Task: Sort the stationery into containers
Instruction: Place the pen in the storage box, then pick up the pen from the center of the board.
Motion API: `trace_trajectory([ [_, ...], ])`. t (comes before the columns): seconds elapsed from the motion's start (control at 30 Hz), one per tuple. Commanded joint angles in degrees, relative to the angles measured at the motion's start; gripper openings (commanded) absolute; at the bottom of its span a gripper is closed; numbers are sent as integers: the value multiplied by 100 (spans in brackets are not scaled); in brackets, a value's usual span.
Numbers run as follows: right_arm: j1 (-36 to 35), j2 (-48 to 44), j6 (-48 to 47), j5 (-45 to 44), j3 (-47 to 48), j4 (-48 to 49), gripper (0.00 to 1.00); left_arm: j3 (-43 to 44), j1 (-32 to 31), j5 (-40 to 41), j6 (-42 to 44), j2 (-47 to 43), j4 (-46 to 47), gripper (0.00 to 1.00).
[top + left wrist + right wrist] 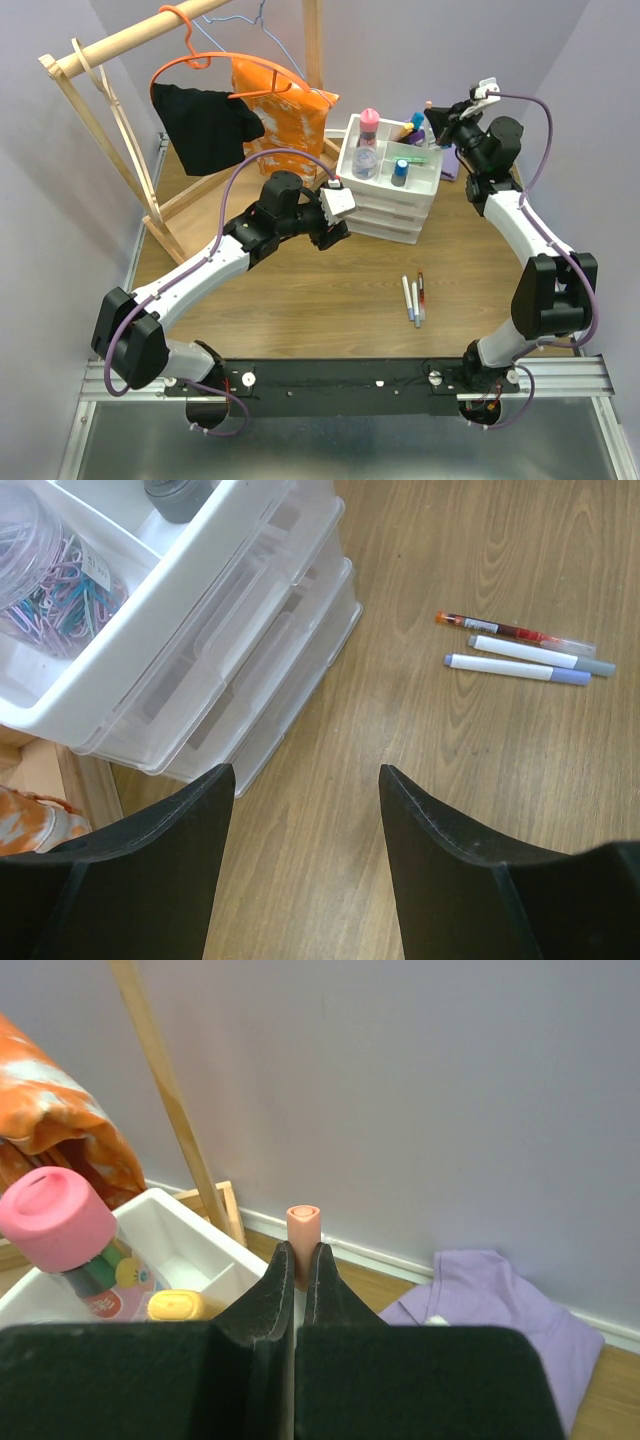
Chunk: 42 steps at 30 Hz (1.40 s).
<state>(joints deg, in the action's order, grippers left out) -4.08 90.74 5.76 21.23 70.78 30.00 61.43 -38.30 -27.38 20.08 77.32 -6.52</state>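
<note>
Three pens (415, 298) lie together on the wooden table, also in the left wrist view (520, 652): one red, two white with a grey and a purple cap. The white three-drawer organiser (388, 212) has a divided tray on top (432, 177) holding a pink-capped bottle (368, 130), a blue-capped bottle (399, 172) and some markers. My left gripper (329, 237) is open and empty, raised beside the organiser's front left (305, 780). My right gripper (436, 116) is shut on a white pen with a peach cap (303, 1222), held above the tray's far right corner (298, 1260).
A wooden clothes rack (100, 60) with a black cloth (205, 125) and an orange bag (280, 110) stands at the back left. A purple cloth (500, 1310) lies to the right of the organiser by the wall. A jar of paper clips (45, 580) sits in the tray.
</note>
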Motion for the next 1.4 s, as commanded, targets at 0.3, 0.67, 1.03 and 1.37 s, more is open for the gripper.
trace_trajectory([
  [0.3,-23,-302,391,-726,-214,59,32,124,16,57,-56,108,107,68],
  [0.67,-23,-1075,391,-850,190,-511,45,194,7,-206,145,55,-5,69],
  [1.03,-207,-3070,-2844,2236,-425,-6009,43,-131,-46,-242,541,-620,-877,69],
  [1.37,-383,-2764,-8421,1772,-689,-9722,43,-676,-45,-75,831,-1236,-1289,69],
])
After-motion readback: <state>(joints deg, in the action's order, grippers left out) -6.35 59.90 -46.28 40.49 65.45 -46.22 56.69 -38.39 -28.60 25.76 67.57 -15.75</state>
